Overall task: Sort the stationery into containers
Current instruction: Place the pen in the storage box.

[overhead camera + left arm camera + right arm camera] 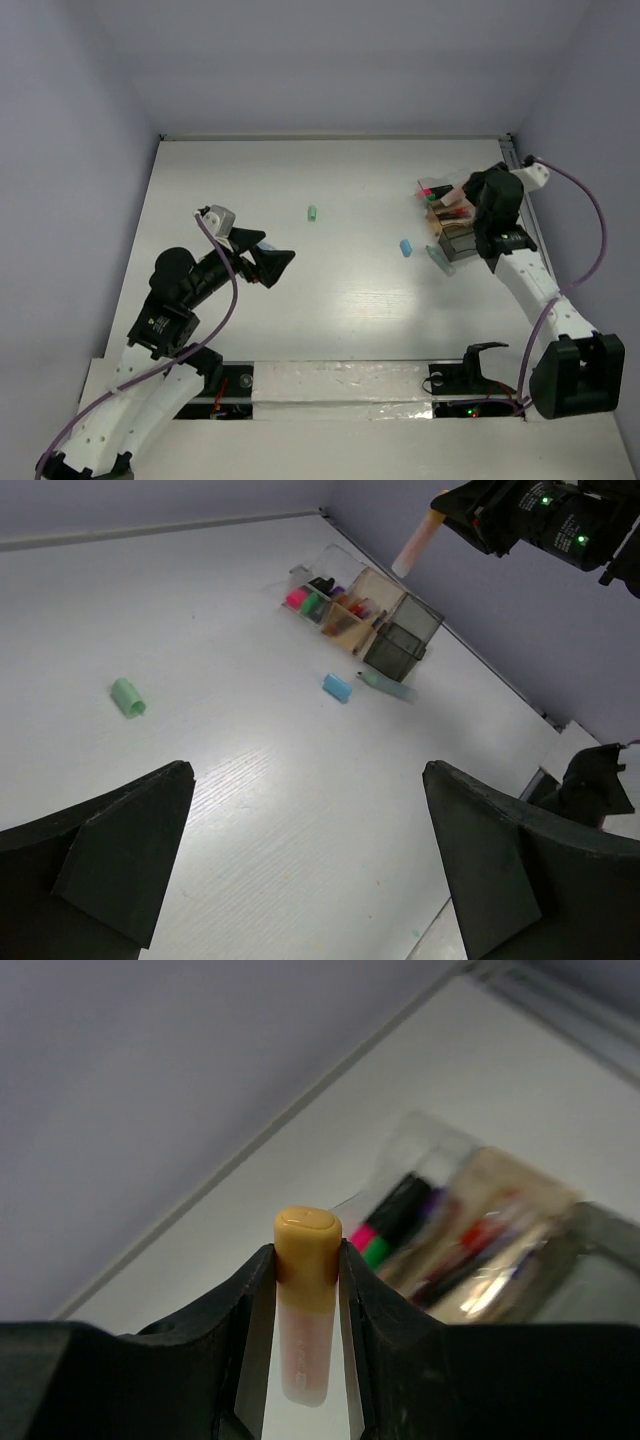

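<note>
I'm looking into a robot lab cell: white wood-grain counter (pixel 330 310), plain lilac-grey walls (pixel 330 60), two white cabled arms (pixel 545 290) bolted on.

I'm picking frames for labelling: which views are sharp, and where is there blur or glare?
Right wrist: the orange-topped pale stick in the right pincer is sharp, the clear compartmented plastic box behind it blurred. Left wrist: in focus throughout. Top external: sharp, one soft bright patch on the white table.

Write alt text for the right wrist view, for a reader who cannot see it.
The right gripper clamps an orange-topped pale stick between its black fingers. Behind it, blurred, a compartmented clear box on the white table holds pink and green highlighters and red pens.
</note>
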Controlling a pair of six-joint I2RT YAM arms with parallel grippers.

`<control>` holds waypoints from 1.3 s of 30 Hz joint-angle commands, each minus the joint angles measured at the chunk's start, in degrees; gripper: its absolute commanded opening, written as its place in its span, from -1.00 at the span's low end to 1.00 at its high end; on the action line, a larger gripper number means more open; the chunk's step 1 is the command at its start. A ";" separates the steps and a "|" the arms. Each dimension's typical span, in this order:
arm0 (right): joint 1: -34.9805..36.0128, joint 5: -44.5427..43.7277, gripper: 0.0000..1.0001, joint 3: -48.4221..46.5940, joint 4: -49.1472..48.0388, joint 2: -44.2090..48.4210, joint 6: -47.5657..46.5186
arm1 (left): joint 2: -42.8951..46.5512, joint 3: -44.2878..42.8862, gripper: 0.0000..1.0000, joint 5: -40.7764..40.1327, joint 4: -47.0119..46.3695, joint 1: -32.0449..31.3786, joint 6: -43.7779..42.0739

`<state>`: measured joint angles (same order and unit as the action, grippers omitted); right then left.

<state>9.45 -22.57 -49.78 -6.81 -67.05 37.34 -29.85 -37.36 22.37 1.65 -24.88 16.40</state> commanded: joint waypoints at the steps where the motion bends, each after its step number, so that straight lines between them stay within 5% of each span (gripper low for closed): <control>1: -4.69 -8.97 -1.00 2.23 5.40 3.23 -4.46 | 1.89 -2.71 0.98 -2.42 0.10 -2.71 -1.02; 9: -12.70 -8.64 -1.00 -0.41 7.87 -4.93 -4.30 | 4.27 -2.98 0.98 -4.70 1.07 -5.88 -1.55; 21: -13.23 -6.62 -1.00 3.28 7.78 -9.33 -0.26 | 4.71 -3.15 0.98 -5.93 1.51 -8.16 -1.99; 26: -13.23 -5.91 -0.84 4.86 9.27 -9.25 2.29 | 4.62 -3.15 0.98 -6.11 1.43 -8.16 -1.81; 28: -13.23 -5.03 -0.75 5.92 9.71 -8.46 3.17 | 4.62 -3.15 0.98 -6.29 1.51 -8.16 -1.90; 33: -13.23 -2.67 0.20 7.33 9.36 -4.16 1.78 | 4.45 -3.15 0.98 -6.20 1.43 -8.16 -1.81; 39: -13.23 6.54 0.47 3.64 13.47 -0.90 -4.47 | 4.36 -3.07 0.98 -6.37 1.34 -8.16 -1.73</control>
<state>-3.42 -22.31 -42.74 4.84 -69.93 36.73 -25.56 -37.65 16.23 4.56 -32.69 15.22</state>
